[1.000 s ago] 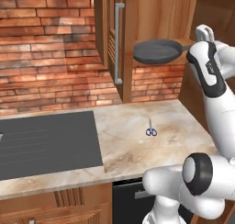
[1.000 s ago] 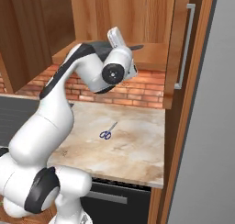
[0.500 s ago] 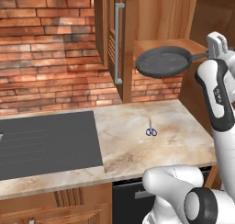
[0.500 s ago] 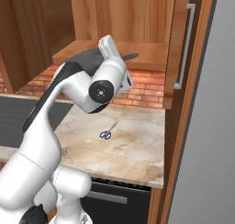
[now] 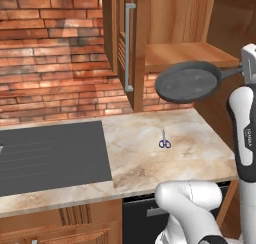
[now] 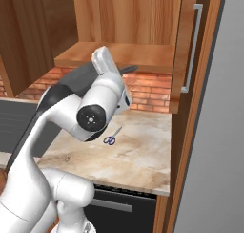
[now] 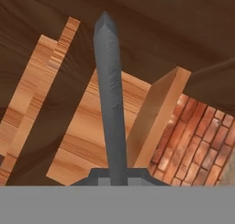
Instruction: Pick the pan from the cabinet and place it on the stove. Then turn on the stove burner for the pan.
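Jaws pinch pan (image 5: pixel 187 81) handle, seen close in hand view; scissors (image 5: pixel 164 143) lie below.

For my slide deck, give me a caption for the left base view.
Hand holds the pan by its handle, in the air before the open cabinet, above the counter.

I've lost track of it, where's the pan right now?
In the left base view the pan hangs in the air at upper right, just outside the open cabinet, above the scissors.
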